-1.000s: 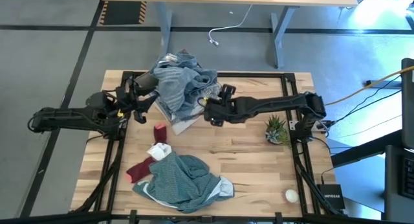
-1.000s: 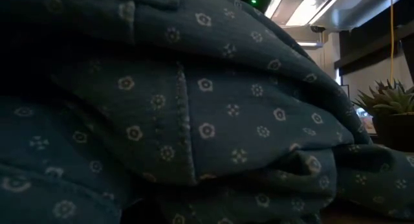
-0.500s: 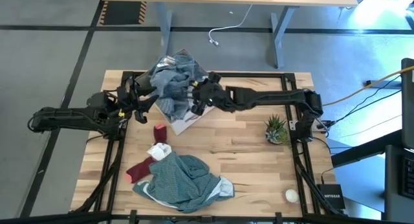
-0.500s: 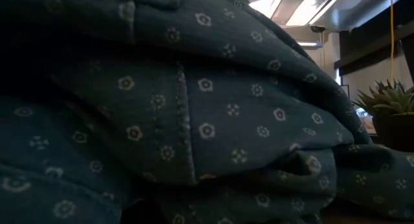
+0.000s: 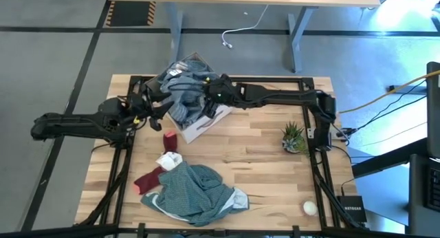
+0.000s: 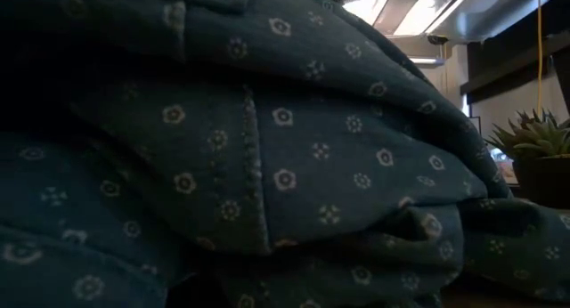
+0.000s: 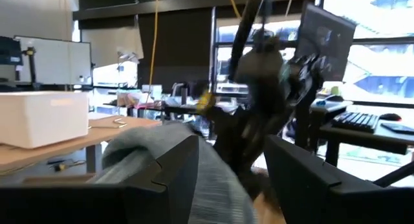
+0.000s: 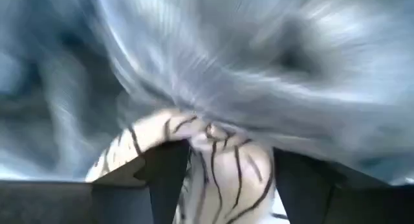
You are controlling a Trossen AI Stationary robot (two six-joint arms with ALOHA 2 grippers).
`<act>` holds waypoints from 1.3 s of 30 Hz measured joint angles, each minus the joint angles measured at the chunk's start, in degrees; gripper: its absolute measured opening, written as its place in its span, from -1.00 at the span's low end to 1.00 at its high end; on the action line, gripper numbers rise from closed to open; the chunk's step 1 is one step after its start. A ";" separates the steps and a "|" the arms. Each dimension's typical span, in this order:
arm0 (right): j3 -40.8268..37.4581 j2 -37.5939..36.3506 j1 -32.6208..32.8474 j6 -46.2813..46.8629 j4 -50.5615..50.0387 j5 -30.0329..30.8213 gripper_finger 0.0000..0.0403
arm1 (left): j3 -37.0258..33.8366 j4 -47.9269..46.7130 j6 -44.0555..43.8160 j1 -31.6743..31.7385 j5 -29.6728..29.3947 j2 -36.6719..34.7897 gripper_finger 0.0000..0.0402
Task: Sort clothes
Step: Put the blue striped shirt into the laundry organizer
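Observation:
A pile of grey and light blue clothes (image 5: pixel 184 92) lies in the white cardboard box (image 5: pixel 206 124) at the table's far side. My right gripper (image 5: pixel 210 90) reaches into the pile from the right, fingers apart (image 8: pixel 213 179). My left gripper (image 5: pixel 157 106) is open at the pile's left edge, with grey cloth (image 7: pixel 155 159) just in front of its fingers. A teal-green patterned garment (image 5: pixel 196 193) lies at the near side and fills the low view (image 6: pixel 267 166). Dark red socks (image 5: pixel 148 179) (image 5: pixel 170 138) and a small white piece (image 5: pixel 168 160) lie beside it. My right gripper has its open fingers pushed into the pile's right side, slanting down from the table's right. A white cloth with black stripes (image 8: pixel 213 153) lies between the two fingers, under light blue fabric (image 8: pixel 259 68). I cannot tell whether my left gripper touches the grey cloth.
A small potted plant (image 5: pixel 293 137) stands at the right, also showing in the low view (image 6: pixel 534 139). A small white ball (image 5: pixel 310 208) lies near the front right corner. Bare wood (image 5: pixel 268 169) lies between the pile and the teal garment.
My right gripper has gone toward the table's left edge and then toward the far edge, into the pile. The light blue cloth that spread over the pile's right side has been bunched up to the left, and the box's near-right side now shows.

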 joint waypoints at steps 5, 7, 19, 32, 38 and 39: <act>4.93 -4.42 2.76 0.20 0.44 0.56 0.11 | -0.01 -0.64 -0.44 1.69 -1.48 2.22 -0.15; 6.61 -4.72 3.75 0.20 0.18 1.43 0.11 | -0.01 -1.80 -1.26 2.47 -3.15 3.83 -0.15; 8.03 0.19 1.51 -2.24 15.01 3.56 0.11 | -0.05 -7.36 -8.98 10.83 -10.78 12.40 -0.15; 8.03 12.04 -5.51 3.70 0.99 -5.19 0.11 | 4.55 -7.81 -6.03 9.63 0.99 3.89 -0.15; 8.20 7.66 -3.87 0.88 0.03 -4.66 0.11 | 5.80 -9.45 -4.88 6.66 0.99 -4.41 -0.15; 8.99 6.06 -3.22 -0.04 -0.17 -3.85 0.11 | 5.80 -9.85 -4.61 6.31 0.99 -5.52 -0.15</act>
